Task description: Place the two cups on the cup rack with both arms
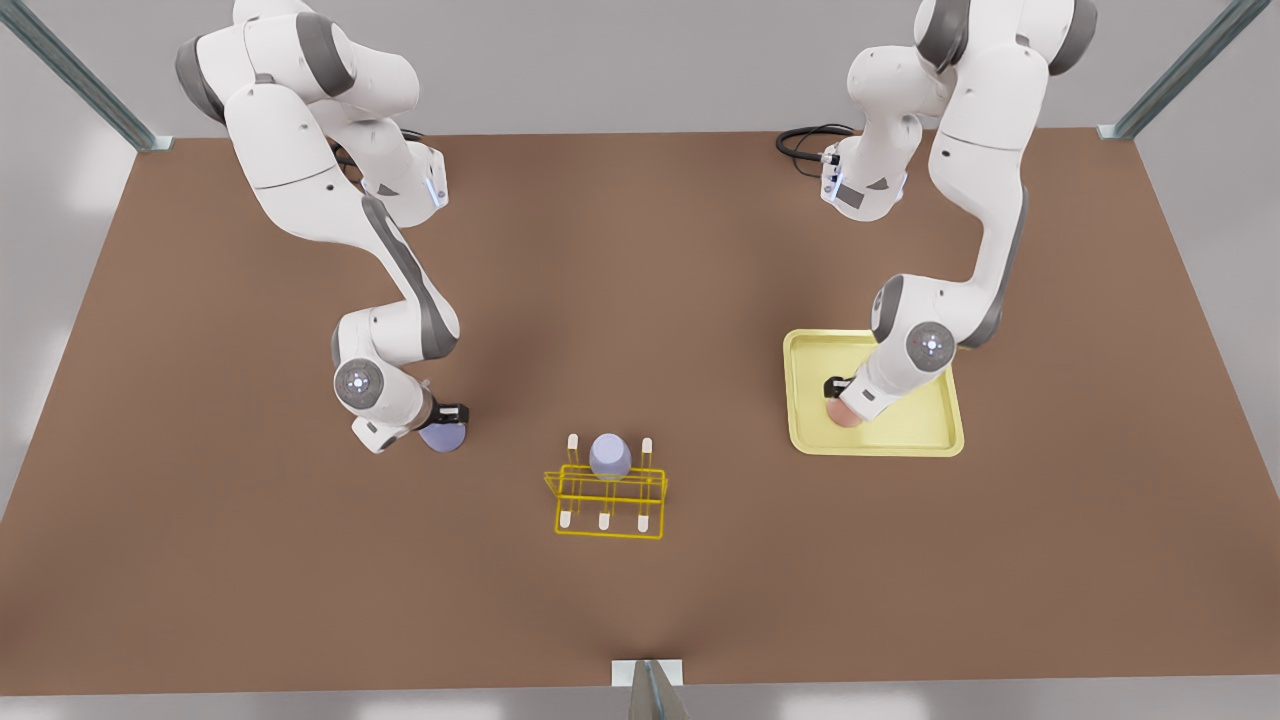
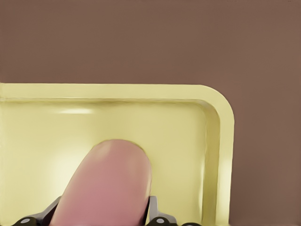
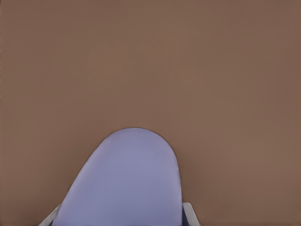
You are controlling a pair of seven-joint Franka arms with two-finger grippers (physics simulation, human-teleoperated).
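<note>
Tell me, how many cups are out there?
3: a lavender cup on the yellow rack, another lavender cup at the right gripper, a pink cup at the left gripper over the tray.

Rack mid-table holding cup; tray at front view's right

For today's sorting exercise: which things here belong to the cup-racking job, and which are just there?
Job: pink cup in left gripper; lavender cup in right gripper; rack.
Just there: tray, racked cup, table.

Brown table bears yellow cup rack and pale tray
</note>
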